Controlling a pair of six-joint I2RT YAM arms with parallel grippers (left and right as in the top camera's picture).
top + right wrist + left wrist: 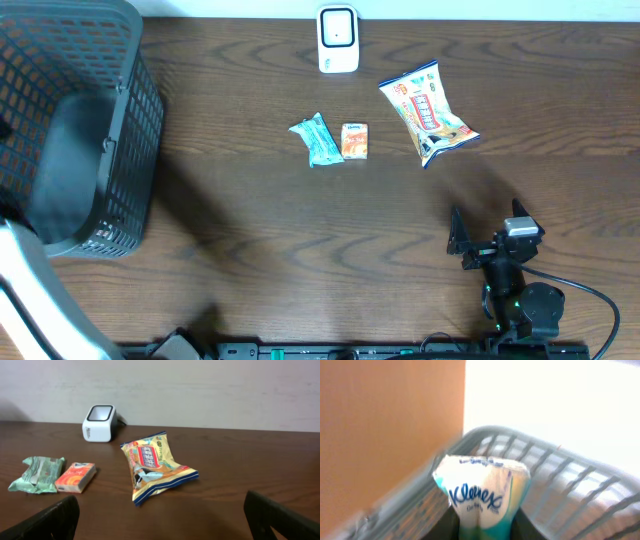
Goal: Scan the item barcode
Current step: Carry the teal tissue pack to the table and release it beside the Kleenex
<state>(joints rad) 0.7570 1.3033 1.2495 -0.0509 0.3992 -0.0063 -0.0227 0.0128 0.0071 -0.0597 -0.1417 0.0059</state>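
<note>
Kleenex pack [482,490] sits pinched between the left jaws with the basket [570,485] wall just behind them, so the pickup looks done, but the scanner [338,40] lies well away, the right jaws gape empty, and the scan itself looks still to come.

The basket [100,130] stood at the table's [250,260] far-left corner. A tissue pack [482,495] was just before the basket's wall. The scanner [338,40] sat at the middle of the far edge. Before it lay a packet [317,140], with a box [354,141] just beside it on the right. A bag [428,112] lay further right, apart.
</note>
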